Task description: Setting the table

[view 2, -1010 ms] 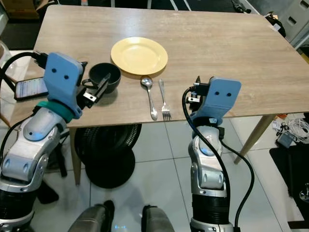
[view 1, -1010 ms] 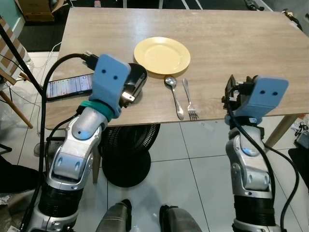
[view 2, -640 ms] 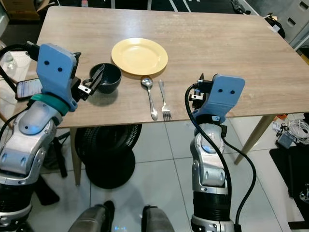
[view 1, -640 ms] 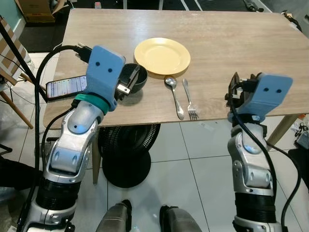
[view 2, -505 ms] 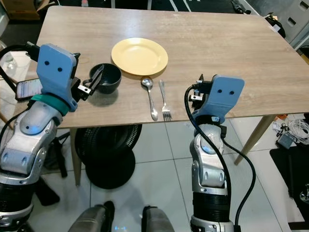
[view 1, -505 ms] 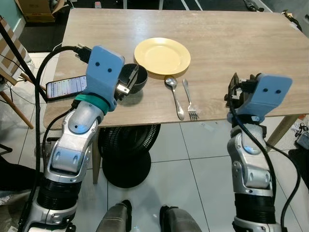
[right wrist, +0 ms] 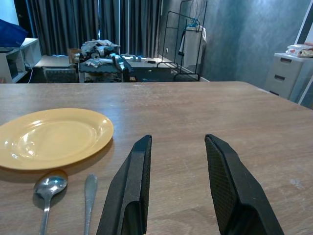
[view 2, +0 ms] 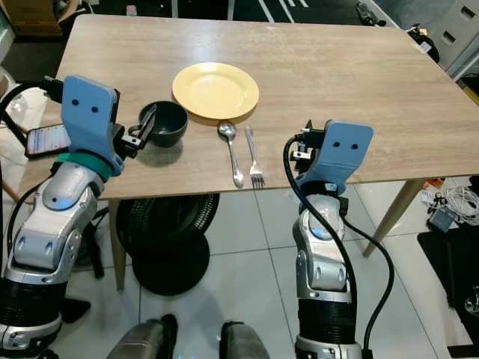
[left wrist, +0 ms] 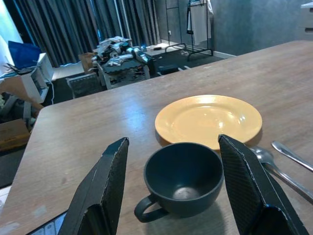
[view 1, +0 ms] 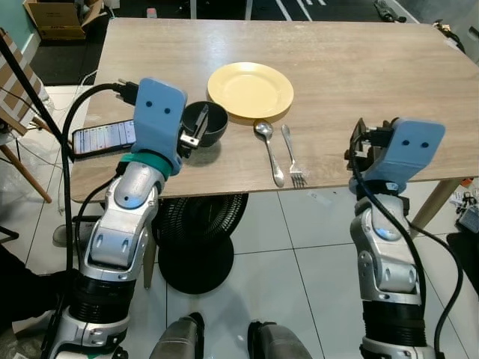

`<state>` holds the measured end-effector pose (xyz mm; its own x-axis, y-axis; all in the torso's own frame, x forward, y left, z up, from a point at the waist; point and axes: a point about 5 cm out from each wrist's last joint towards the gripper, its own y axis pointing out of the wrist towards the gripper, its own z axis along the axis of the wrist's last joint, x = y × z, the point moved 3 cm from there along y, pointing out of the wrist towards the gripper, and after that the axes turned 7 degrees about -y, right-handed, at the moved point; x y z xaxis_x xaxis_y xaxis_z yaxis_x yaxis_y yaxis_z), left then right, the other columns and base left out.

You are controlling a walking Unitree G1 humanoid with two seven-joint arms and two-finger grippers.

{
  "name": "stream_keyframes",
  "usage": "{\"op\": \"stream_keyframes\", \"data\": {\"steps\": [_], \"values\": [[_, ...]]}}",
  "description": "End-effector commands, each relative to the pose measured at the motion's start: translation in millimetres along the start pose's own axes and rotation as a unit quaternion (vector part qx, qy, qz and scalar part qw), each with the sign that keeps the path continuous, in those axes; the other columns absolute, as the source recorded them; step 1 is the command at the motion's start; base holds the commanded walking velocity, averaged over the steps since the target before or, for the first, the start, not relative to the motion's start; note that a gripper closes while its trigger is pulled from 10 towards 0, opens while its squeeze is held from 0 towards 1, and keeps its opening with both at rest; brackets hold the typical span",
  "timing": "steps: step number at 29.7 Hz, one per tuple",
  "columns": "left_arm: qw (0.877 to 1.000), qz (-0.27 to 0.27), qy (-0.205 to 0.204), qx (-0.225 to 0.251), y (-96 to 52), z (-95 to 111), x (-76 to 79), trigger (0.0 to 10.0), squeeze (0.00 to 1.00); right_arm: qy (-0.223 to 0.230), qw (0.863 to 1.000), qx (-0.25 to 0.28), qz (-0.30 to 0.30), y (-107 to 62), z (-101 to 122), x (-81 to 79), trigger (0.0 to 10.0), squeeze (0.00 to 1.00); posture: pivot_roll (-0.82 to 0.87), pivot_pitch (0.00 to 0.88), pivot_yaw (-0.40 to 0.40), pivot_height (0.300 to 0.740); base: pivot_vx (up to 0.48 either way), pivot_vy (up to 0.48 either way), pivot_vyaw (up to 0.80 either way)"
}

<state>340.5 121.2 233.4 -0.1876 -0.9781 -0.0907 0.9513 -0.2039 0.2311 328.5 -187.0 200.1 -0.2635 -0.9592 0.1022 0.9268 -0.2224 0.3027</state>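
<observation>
**Dark cup set beside the plate, left pincer open just short of it**

The dark, glossy ceramic cup with a small loop handle (left wrist: pixel 180 178) stands upright on the wooden worktop (view 1: pixel 359 67), left of centre in the head views, just beside the round yellow plate (view 1: pixel 250 90) and apart from it. It looks rigid, smooth and breakable, light enough for one arm; the rim wall or the handle, which points left, would be the sensible places to take hold, with moderate pressure so the glaze does not slip.

A silver metal spoon (view 1: pixel 269 149) and a silver metal fork (view 1: pixel 292 155) lie side by side below the plate, near the worktop's front edge.

The left pincer (left wrist: pixel 171 188) is open, its fingers by the left side of the cup without touching it, forearm angled up from lower left. The right pincer (right wrist: pixel 177 188) is open and empty, held at the front edge on the right side of the frame.

A black smartphone (view 1: pixel 101 136) lies at the far left.
</observation>
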Motion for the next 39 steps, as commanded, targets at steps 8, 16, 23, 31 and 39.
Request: {"op": "stream_keyframes", "data": {"steps": [8,16,23,31,39], "values": [[1.0,0.01,0.0,0.002,4.3,-3.8,0.2,10.0,0.0,-0.006,1.0,-0.004,0.001,0.0,-3.1,2.5,10.0,0.0,-0.02,0.0,-0.001,0.74,0.0,0.0,0.0],[1.0,0.008,0.001,0.002,4.3,-4.9,1.1,10.0,0.0,-0.007,1.0,-0.008,-0.002,-1.5,-5.4,4.2,10.0,0.0,-0.02,0.001,0.0,0.74,0.0,0.0,0.0],[1.0,0.014,0.006,0.0,2.8,-7.1,-0.9,10.0,0.0,-0.003,1.0,-0.011,0.008,-0.4,-7.6,-3.0,10.0,0.0,0.0,0.007,-0.015,0.74,0.0,0.0,0.0],[1.0,0.017,0.007,0.0,3.0,-9.2,-2.0,10.0,0.0,-0.004,1.0,-0.011,0.01,0.9,-6.9,-3.1,10.0,0.0,-0.01,0.007,-0.019,0.74,-0.066,0.0,0.0],[1.0,0.018,0.007,0.001,3.5,-9.4,-1.5,10.0,0.0,-0.006,1.0,-0.012,0.008,0.7,-7.8,-1.9,10.0,0.0,-0.01,0.006,-0.015,0.74,-0.321,0.0,0.0]]}}
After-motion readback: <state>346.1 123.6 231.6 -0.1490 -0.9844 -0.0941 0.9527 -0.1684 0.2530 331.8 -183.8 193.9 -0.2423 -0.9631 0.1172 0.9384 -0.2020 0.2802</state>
